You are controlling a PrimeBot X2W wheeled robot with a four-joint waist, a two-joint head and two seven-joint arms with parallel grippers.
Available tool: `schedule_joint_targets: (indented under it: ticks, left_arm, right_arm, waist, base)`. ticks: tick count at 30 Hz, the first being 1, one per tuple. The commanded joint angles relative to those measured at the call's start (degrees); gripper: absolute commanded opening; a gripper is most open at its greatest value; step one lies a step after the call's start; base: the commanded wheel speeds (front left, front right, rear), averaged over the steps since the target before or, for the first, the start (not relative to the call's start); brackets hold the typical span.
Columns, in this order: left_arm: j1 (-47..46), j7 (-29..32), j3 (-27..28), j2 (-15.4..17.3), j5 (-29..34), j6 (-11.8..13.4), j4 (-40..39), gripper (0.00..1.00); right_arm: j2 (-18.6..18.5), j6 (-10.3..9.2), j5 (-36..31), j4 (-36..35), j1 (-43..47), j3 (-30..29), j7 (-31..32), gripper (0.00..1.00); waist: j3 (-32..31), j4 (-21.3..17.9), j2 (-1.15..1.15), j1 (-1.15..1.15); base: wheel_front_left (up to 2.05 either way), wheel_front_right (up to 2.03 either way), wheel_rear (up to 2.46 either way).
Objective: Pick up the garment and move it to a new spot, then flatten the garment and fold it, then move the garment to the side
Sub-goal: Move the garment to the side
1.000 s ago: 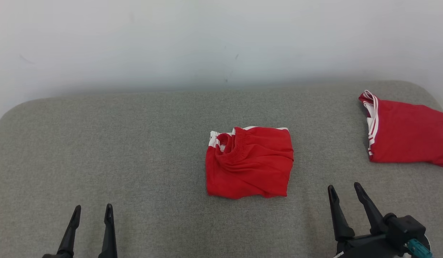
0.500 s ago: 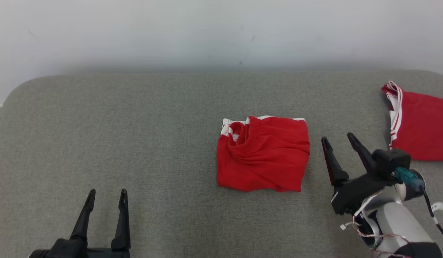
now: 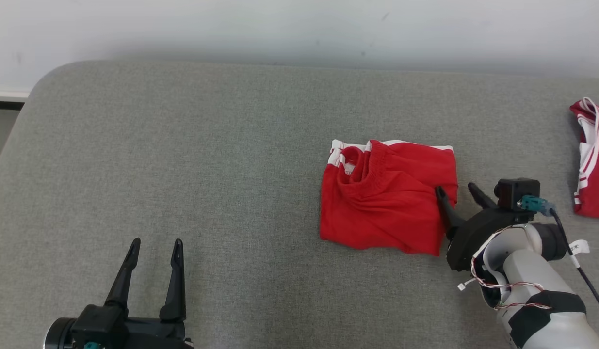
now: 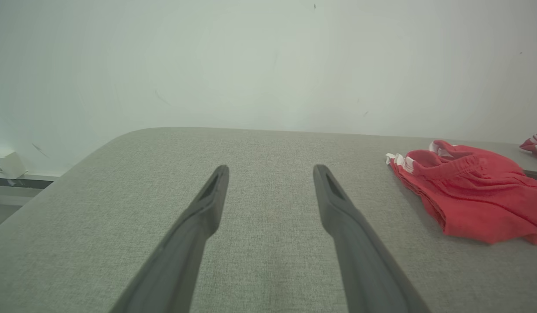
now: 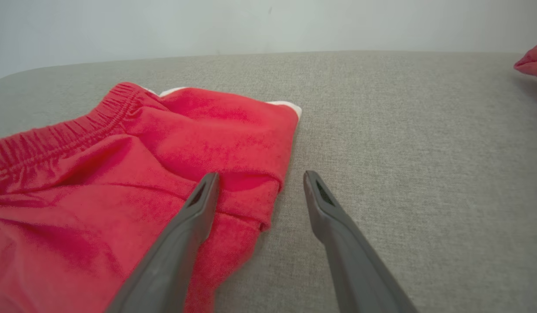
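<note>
Currently in hand: we read this as the reach for a pick-up. The red shorts with white trim and a gathered elastic waistband (image 3: 386, 198) look folded into a compact square already, so moving them aside seems to be what is left.
Garment's place: right of the middle of the grey fabric-covered padded surface (image 3: 183, 145), well clear of its far and near edges.
Right gripper (image 3: 455, 188): jaws spread wide, holding nothing, straddling the shorts' right edge.
Left gripper (image 3: 156, 241): equally wide and empty, by the near edge, well apart from the shorts.
Doing it well: we should get one finger under all the layers before closing, or the fold may spill on the lift.
Right wrist view: one finger over cloth, the other over bare surface; whether either touches, we cannot tell.
Head view: gives the shorts' whole outline, which the right wrist view cuts off, and places a second red white-trimmed garment (image 3: 589, 160) at the right edge, so we should set down beside it.
</note>
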Motion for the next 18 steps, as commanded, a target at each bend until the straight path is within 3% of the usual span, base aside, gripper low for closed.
schedule_joint_targets:
  ticks: [1, 10, 11, 12, 14, 18]
  left_arm:
    - [-1.0, -0.2, 0.0, -0.1, -0.2, 0.1, 0.0, 1.0]
    - [-2.1, -0.2, -0.5, -0.4, 0.0, 0.1, 0.4, 1.0]
    - [-2.2, -0.2, -0.6, -0.4, 0.0, 0.1, 0.4, 1.0]
    - [-2.2, -0.2, -0.5, -0.4, 0.0, 0.1, 0.4, 1.0]
    - [-2.2, -0.2, -0.5, -0.5, 0.0, 0.1, 0.3, 1.0]
    - [-2.2, -0.2, -0.2, -0.5, 0.1, 0.1, 0.0, 1.0]
  right_arm:
    - [0.4, -0.15, 0.6, 1.4, -1.0, 0.1, -0.1, 1.0]
    - [4.1, -0.15, 3.0, 10.8, -3.0, 1.8, 0.7, 1.0]
    - [4.5, -0.15, 3.8, 11.5, -3.1, 1.9, 1.3, 0.95]
    - [4.7, -0.14, 4.2, 12.2, -3.2, 2.1, 1.8, 0.39]
    - [4.7, -0.09, 4.8, 12.9, -3.6, 2.9, 1.3, 0.0]
    - [2.8, -0.17, 5.0, 12.6, -5.0, 5.1, 0.1, 0.0]
  waist:
    - [0.6, 0.5, 0.0, -0.01]
    - [1.3, 0.5, 0.0, -0.01]
    - [1.3, 0.5, 0.0, -0.01]
    - [1.3, 0.4, 0.0, -0.01]
    - [1.4, 0.4, 0.0, -0.01]
    - [2.0, -0.2, 0.0, -0.01]
  base:
    - [0.0, 0.0, 0.0]
    - [0.0, 0.0, 0.0]
    - [0.0, 0.0, 0.0]
    - [0.0, 0.0, 0.0]
    - [0.0, 0.0, 0.0]
    - [0.0, 0.0, 0.0]
